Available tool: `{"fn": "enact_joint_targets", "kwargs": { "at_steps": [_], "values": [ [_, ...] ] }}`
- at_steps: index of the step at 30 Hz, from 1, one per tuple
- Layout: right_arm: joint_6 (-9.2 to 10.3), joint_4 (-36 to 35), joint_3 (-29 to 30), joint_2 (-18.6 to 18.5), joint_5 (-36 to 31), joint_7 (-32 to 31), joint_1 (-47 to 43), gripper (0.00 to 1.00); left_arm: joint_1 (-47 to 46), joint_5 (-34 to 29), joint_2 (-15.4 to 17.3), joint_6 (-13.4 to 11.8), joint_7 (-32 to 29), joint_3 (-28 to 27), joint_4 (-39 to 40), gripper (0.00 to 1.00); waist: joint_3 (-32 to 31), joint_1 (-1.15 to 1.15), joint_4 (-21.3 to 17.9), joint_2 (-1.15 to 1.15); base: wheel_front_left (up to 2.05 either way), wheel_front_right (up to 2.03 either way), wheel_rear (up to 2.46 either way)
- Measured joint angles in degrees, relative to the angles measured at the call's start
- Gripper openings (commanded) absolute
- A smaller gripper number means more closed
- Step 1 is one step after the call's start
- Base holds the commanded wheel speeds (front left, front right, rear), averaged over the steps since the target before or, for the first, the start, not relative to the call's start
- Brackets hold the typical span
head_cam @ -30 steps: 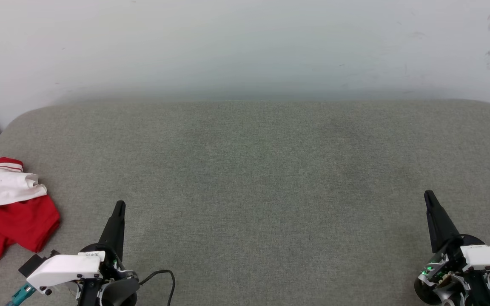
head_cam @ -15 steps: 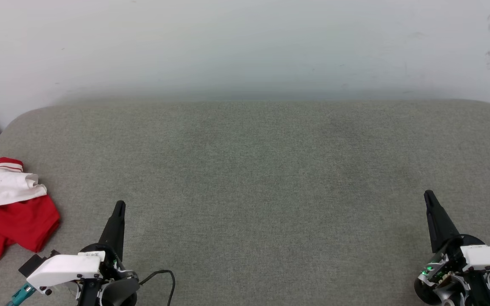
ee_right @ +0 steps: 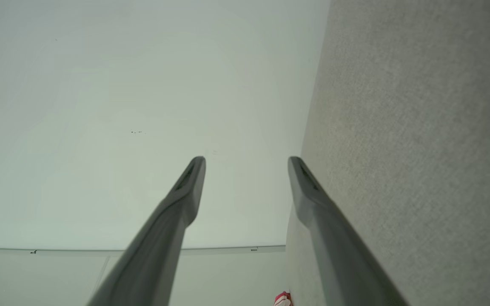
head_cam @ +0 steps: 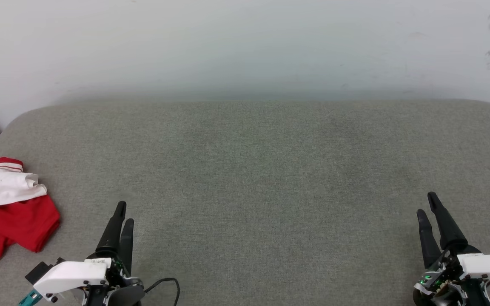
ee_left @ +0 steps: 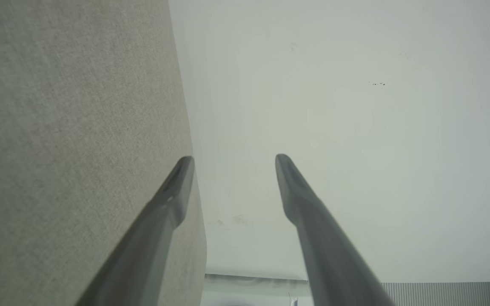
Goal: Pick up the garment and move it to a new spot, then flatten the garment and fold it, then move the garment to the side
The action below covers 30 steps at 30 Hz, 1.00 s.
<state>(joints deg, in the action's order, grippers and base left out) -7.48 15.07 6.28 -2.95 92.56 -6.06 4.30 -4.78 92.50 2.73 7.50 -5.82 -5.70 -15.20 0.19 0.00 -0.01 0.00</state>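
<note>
Here the garment [head_cam: 19, 221] lies crumpled on the bench [head_cam: 245, 170], unlifted; left hand [head_cam: 125, 212] and right hand [head_cam: 425, 203] gape empty.

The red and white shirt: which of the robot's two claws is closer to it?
Left. The left gripper sits just beside the shirt, on its right, not touching. The right gripper is far off at the opposite side of the grey cushion.
</note>
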Motion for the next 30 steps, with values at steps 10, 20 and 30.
{"fn": "enact_joint_targets", "kwargs": {
  "at_steps": [10,20,30],
  "values": [
    [-0.01,-2.43,-1.41,0.01,-0.99,2.11,0.01,1.0,-0.39,0.01,0.0,-0.01,2.89,2.94,2.32,1.0,0.01,0.0,-0.05,0.0,0.0,0.0,0.0],
    [-0.01,-4.71,-3.27,-0.63,-4.52,5.17,0.02,1.0,-0.52,-2.97,0.0,-0.02,5.36,4.86,5.47,1.0,0.0,0.0,-0.18,0.0,0.0,0.0,0.0],
    [-0.01,-6.11,-4.11,-2.13,-16.35,7.84,0.05,1.0,-0.53,-12.6,0.01,-0.02,7.6,6.51,7.42,1.0,-0.02,0.0,-0.25,0.0,0.0,0.0,0.0]
  ]
}}
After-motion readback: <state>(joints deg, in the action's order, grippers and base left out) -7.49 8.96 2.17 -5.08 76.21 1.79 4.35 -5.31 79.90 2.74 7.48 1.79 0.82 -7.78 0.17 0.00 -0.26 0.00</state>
